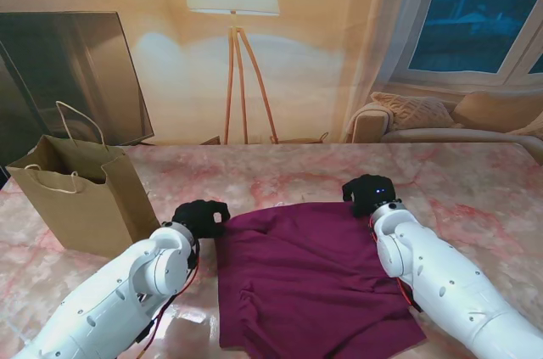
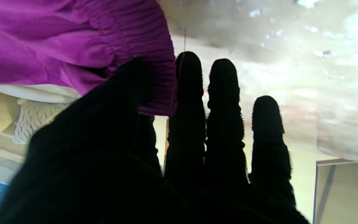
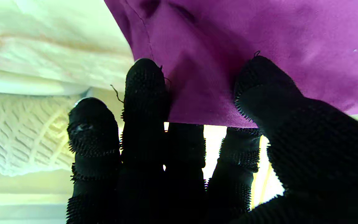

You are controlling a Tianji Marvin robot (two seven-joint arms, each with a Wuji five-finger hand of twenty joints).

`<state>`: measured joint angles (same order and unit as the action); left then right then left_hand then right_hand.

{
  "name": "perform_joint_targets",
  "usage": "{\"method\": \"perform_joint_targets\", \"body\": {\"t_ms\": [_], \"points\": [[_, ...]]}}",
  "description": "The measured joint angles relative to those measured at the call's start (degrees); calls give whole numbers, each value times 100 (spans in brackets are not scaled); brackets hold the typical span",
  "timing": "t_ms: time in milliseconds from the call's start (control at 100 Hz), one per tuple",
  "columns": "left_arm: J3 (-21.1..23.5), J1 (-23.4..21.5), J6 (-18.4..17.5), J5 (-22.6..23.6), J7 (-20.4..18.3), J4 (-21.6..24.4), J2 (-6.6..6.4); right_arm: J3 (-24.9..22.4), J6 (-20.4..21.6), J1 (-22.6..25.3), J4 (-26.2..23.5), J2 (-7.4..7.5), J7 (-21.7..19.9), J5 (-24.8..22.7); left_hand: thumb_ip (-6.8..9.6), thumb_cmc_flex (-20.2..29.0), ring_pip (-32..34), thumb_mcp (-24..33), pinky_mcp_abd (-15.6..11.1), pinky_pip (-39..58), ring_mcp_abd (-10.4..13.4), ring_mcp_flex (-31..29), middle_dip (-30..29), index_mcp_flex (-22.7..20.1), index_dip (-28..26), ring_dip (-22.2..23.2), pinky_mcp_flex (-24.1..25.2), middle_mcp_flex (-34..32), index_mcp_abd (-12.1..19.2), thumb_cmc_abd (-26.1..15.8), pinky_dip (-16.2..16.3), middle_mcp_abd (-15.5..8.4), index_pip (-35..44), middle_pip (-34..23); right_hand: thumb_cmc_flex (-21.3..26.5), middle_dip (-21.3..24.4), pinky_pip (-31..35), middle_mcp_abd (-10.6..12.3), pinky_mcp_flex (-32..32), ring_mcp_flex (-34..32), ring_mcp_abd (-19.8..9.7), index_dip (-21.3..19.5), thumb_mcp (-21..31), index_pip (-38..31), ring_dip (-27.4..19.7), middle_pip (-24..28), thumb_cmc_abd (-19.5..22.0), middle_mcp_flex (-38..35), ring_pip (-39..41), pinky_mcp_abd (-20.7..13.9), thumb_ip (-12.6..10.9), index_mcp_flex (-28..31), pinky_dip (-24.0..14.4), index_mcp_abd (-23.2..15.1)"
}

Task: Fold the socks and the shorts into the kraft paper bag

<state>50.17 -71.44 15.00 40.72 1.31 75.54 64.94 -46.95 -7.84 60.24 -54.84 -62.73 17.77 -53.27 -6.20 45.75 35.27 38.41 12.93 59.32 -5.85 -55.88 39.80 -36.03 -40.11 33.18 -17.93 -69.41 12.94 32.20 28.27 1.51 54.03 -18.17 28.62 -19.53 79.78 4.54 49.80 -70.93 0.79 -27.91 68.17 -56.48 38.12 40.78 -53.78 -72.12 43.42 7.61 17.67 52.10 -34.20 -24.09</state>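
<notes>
- Bag (image 1: 81, 198) upright, left of shorts (image 1: 310, 287); inside not visible.
- Left hand (image 1: 202, 217) pinches the shorts' waistband.
- Right hand (image 1: 370, 194) grips the shorts' far right corner.

Pink-veined marble table top (image 1: 475, 181) spans foreground. Beyond far edge: dark flat television screen (image 1: 72, 75) at left, wooden tripod floor lamp (image 1: 242, 79) with white shade in middle, beige sofa (image 1: 475, 126) at right carrying cream knitted cushion (image 1: 416, 110). White-framed window (image 1: 488, 15), blue dusk outside, above sofa. Sheer curtain (image 1: 399, 28) hangs beside window.
</notes>
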Motion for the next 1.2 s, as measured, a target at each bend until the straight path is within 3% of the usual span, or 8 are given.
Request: {"method": "perform_joint_targets", "body": {"t_ms": [40, 240, 360, 550, 690, 770, 970, 1200], "points": [[111, -69, 0, 66, -2, 79, -5, -76, 35, 19, -11, -14, 34, -1, -27, 24, 0, 0, 0, 0, 1, 0, 170, -207, 318, 3, 55, -2, 0, 5, 0, 0, -144, 36, 0, -91, 4, -43, 1, 0, 8, 12, 7, -67, 158, 89, -98, 0, 158, 4, 179, 15, 0, 2], [441, -220, 21, 387, -84, 397, -84, -335, 45, 158, -346, 10, -170, -141, -67, 64, 1, 0, 0, 0, 1, 7, 423, -598, 1065, 5, 80, -4, 0, 74, 0, 0, -429, 154, 0, -210, 4, -131, 49, -111, 89, 376, 144, -72, 488, 161, -387, -119, 354, 76, 186, 308, 0, 137], [581, -226, 75, 542, -33, 516, -99, -385, -48, 180, -395, -22, 174, -139, -68, 64, 1, 0, 0, 0, 1, 7, 454, -610, 1066, 5, 81, -4, 0, 77, 1, 0, -435, 210, 0, -428, 4, -135, 80, -118, 90, 420, 217, -74, 626, 160, -383, -119, 367, 82, 186, 366, 0, 197], [755, -197, 145, 796, 132, 732, -102, -500, -218, 207, -674, -64, 240, -156, -68, 66, 1, 1, 0, 2, 1, 12, 743, -668, 545, 71, 81, -5, 20, 101, 66, -7, -672, 224, -12, -976, 3, -160, -56, 21, 95, -406, 377, 7, 1070, 504, -191, 14, 727, 88, 229, 269, -97, 291], [829, -154, 224, 878, 789, 783, -68, -614, -264, 202, -741, -135, 538, -179, -68, 66, 1, 1, 0, 8, 1, 13, 783, -673, 502, 78, 81, -5, 50, 102, 67, -9, -715, 353, -12, -996, -11, -183, -183, 140, 130, -522, 377, 21, 1113, 549, -65, 68, 735, 90, 229, 179, -198, 294], [953, -170, 230, 886, 828, 894, -35, -832, -256, 281, -922, -159, 522, -222, -68, 66, 1, 1, 0, 10, 1, 14, 713, -685, 495, 78, 81, -5, 60, 102, 68, -9, -733, 434, -12, -996, -14, -193, -188, 141, 137, -523, 377, 43, 1113, 549, -60, 69, 736, 90, 229, 179, -215, 299], [1215, -417, 31, 881, 1377, 1117, 27, -1495, 277, 785, -1501, -135, 629, -523, -69, 67, -65, 1, 20, 11, 1, 282, 321, -739, 510, 78, 256, -5, 104, 102, 127, -11, -813, 593, -12, -996, -18, -202, -172, 141, 139, -525, 377, 71, 1113, 549, -26, 69, 736, 100, 229, 179, -258, 344], [1393, -708, -94, 773, 1655, 1176, 84, -2242, 645, 1737, -2408, -44, 911, -1001, -70, 89, -208, -12, 80, -4, -23, 456, -39, -743, 539, 45, 344, -5, 109, 102, 137, -12, -814, 613, -12, -996, -81, -205, -135, 141, 139, -526, 377, 71, 1113, 573, -10, 69, 791, 112, 229, 179, -333, 349]]}}
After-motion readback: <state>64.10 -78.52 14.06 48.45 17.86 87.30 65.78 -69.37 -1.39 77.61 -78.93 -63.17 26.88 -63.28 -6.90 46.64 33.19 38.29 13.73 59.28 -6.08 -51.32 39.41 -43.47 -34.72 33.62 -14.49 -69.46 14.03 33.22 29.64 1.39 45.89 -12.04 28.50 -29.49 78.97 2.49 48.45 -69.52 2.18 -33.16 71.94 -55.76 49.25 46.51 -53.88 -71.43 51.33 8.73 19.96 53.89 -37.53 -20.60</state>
